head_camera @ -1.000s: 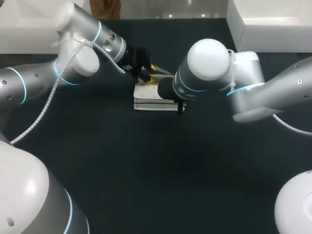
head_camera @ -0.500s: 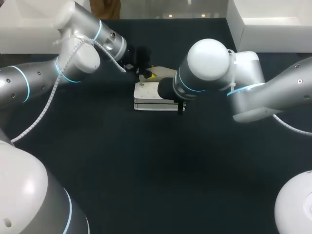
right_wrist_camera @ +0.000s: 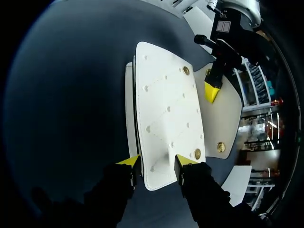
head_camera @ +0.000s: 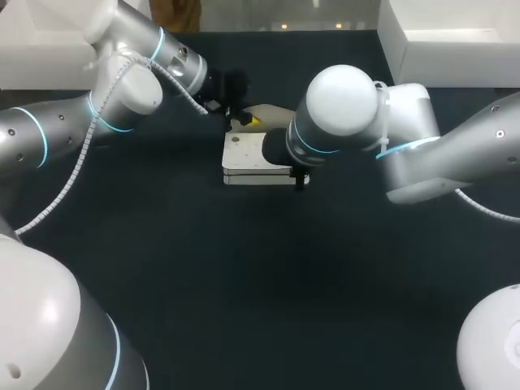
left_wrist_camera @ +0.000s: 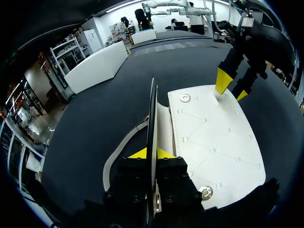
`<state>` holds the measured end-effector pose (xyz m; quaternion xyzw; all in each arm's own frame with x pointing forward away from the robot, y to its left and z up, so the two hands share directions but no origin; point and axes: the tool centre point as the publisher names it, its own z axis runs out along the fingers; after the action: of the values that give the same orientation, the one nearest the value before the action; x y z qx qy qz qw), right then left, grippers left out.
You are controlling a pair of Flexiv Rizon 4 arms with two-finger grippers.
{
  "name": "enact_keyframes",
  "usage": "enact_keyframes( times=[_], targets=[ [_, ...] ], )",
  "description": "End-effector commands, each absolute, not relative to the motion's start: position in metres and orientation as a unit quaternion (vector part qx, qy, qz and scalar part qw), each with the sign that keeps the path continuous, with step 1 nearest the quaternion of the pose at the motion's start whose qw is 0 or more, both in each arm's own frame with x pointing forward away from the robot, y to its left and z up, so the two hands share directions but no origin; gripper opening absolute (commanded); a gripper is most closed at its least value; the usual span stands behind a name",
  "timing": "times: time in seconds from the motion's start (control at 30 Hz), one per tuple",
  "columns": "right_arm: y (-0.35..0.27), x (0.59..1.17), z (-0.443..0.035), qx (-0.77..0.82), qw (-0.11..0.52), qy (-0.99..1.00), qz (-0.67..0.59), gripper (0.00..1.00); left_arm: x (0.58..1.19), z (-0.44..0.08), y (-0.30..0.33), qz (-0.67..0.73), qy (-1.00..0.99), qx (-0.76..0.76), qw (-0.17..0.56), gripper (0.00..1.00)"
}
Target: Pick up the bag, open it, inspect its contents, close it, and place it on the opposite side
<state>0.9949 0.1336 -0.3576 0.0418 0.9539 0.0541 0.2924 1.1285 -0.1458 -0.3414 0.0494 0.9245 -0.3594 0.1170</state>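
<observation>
The white bag [head_camera: 256,154] lies flat on the dark table [head_camera: 244,276], close to the middle of the table's far edge. The left gripper [left_wrist_camera: 151,153] pinches the flap [left_wrist_camera: 152,109] by its rim and holds it raised on edge, so the bag is open. The right gripper [right_wrist_camera: 154,161] clasps one short end of the bag body from two sides, and this seems to keep the body down.

The step in hand, I think, is the opening for the inspection. To do it well, the left arm should swing the flap in an arc around its hinge line and not pull it straight. A straight pull could drag the body or let the thin rim slip from the yellow tips. The right gripper only needs to hold steady.
</observation>
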Motion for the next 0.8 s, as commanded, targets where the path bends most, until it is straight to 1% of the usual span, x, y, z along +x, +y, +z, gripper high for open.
enact_keyframes(
  times=[0.03, 0.27, 0.33, 0.43, 0.47, 0.53, 0.57, 0.6, 0.8],
  targets=[
    [0.131, 0.979, -0.339, 0.044, 0.305, 0.950, 0.051, 1.00, 1.128, -0.327, -0.142, -0.361, 0.924, 0.053, 0.113, 0.00],
    [0.127, 0.967, -0.311, 0.040, 0.332, 0.940, 0.062, 1.00, 1.127, -0.306, -0.141, -0.358, 0.926, 0.059, 0.107, 0.00],
    [0.126, 0.965, -0.304, 0.039, 0.342, 0.937, 0.062, 0.89, 1.126, -0.300, -0.141, -0.356, 0.926, 0.061, 0.106, 0.00],
    [0.126, 0.965, -0.297, 0.037, 0.351, 0.934, 0.061, 0.51, 1.124, -0.293, -0.141, -0.359, 0.926, 0.064, 0.103, 0.00],
    [0.126, 0.966, -0.295, 0.037, 0.354, 0.933, 0.058, 0.45, 1.123, -0.290, -0.141, -0.367, 0.923, 0.066, 0.099, 0.00],
    [0.126, 0.969, -0.292, 0.037, 0.361, 0.930, 0.054, 0.31, 1.121, -0.285, -0.140, -0.368, 0.922, 0.068, 0.098, 0.00],
    [0.126, 0.970, -0.290, 0.037, 0.362, 0.930, 0.053, 0.12, 1.120, -0.283, -0.140, -0.371, 0.921, 0.069, 0.096, 0.00],
    [0.126, 0.972, -0.289, 0.038, 0.364, 0.929, 0.052, 0.00, 1.118, -0.281, -0.140, -0.371, 0.921, 0.068, 0.096, 0.00],
    [0.128, 0.978, -0.279, 0.041, 0.378, 0.923, 0.053, 0.00, 1.109, -0.271, -0.139, -0.364, 0.925, 0.061, 0.093, 0.00]
  ],
)
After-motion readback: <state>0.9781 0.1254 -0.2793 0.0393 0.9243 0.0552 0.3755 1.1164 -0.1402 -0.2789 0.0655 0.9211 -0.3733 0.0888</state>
